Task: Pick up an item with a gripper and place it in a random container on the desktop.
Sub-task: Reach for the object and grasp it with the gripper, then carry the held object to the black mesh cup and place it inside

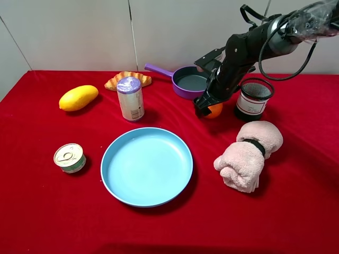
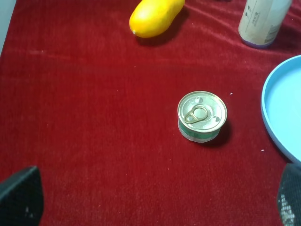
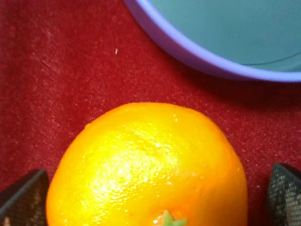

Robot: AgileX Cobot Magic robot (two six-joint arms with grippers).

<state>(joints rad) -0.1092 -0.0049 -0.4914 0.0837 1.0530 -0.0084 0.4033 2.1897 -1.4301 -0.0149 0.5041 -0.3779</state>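
Observation:
The round orange fruit (image 1: pixel 215 110) sits on the red desktop (image 1: pixel 53 211), between the purple pan and the black wire-mesh cup (image 1: pixel 254 98) with a white label. My right gripper (image 1: pixel 206 108) is lowered over the orange and open. In the right wrist view the orange (image 3: pixel 146 165) fills the space between the two fingertips (image 3: pixel 23 197), with a small gap on one side. My left gripper (image 2: pixel 155 202) is open and empty above the red cloth, near a small tin can (image 2: pixel 202 115). The left arm does not show in the high view.
A purple pan (image 1: pixel 190 82) stands just behind the orange. A pink rolled towel (image 1: pixel 249 153), a blue plate (image 1: pixel 146 165), a white can (image 1: pixel 130 99), a yellow mango (image 1: pixel 78 98), a croissant (image 1: pixel 127 78) and a tin can (image 1: pixel 69 157) lie around.

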